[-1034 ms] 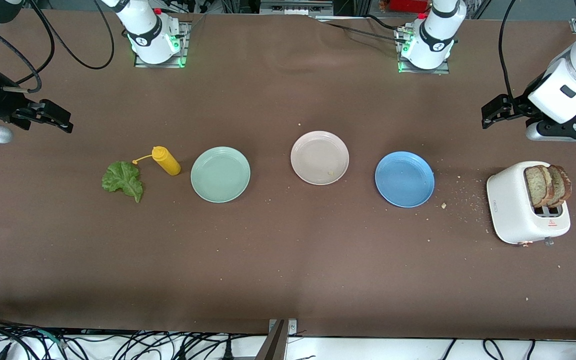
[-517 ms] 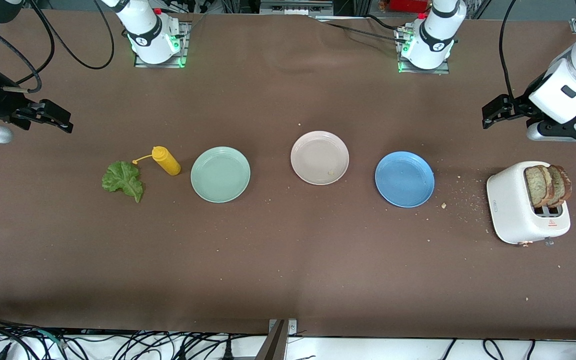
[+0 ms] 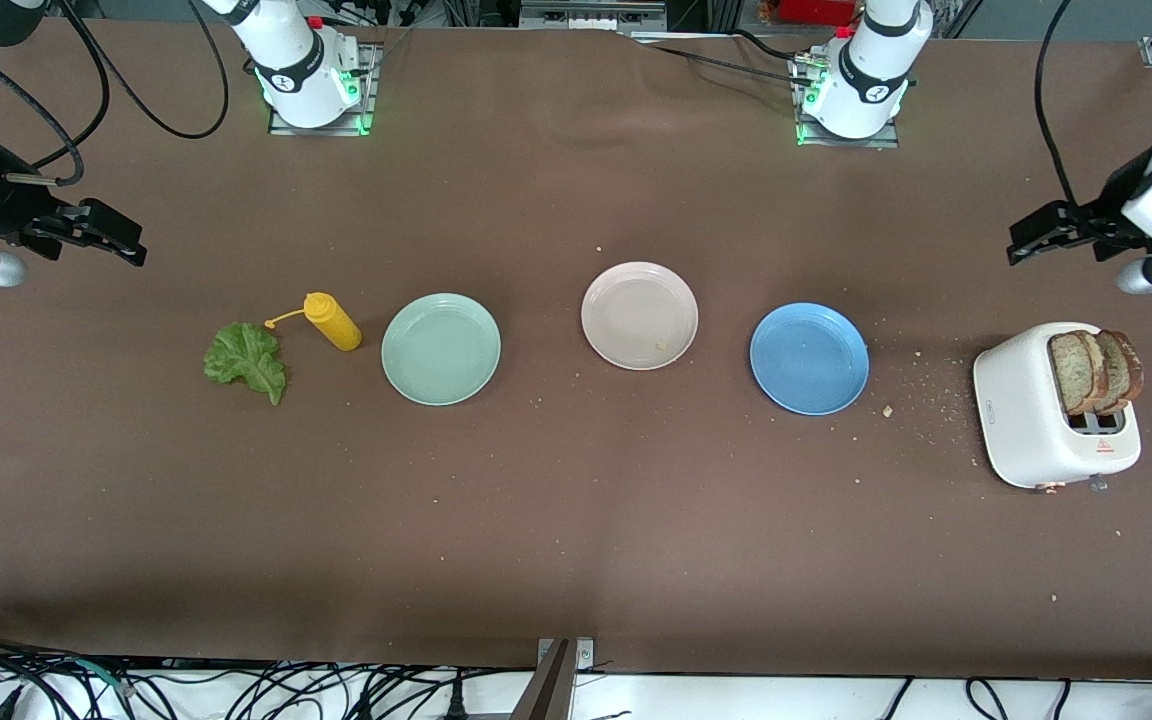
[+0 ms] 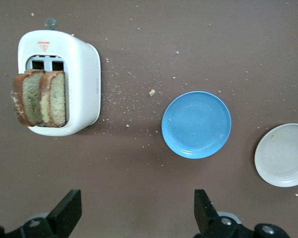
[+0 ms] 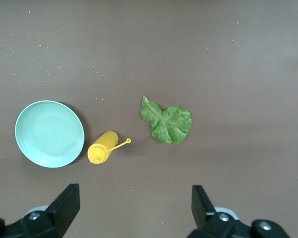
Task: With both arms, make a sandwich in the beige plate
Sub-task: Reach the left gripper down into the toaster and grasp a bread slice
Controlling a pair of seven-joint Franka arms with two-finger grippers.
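Note:
The beige plate [image 3: 639, 315] sits empty mid-table; it also shows in the left wrist view [image 4: 283, 154]. Two brown toast slices [image 3: 1096, 372] stand in a white toaster [image 3: 1036, 420] at the left arm's end; both show in the left wrist view, slices [image 4: 39, 97], toaster [image 4: 82, 74]. A green lettuce leaf [image 3: 246, 360] lies at the right arm's end, also in the right wrist view [image 5: 167, 121]. My left gripper [image 3: 1021, 243] is open and empty, up over the table by the toaster [image 4: 136, 210]. My right gripper [image 3: 126, 245] [image 5: 134, 208] is open and empty, up over the table by the lettuce.
A mint-green plate [image 3: 440, 348] and a blue plate [image 3: 808, 358] flank the beige plate. A yellow squeeze bottle [image 3: 333, 322] lies between the lettuce and the mint-green plate. Crumbs [image 3: 921, 395] are scattered between the blue plate and the toaster.
My left arm has swung toward its own end of the table, carrying its open gripper that way. The right arm has not moved.

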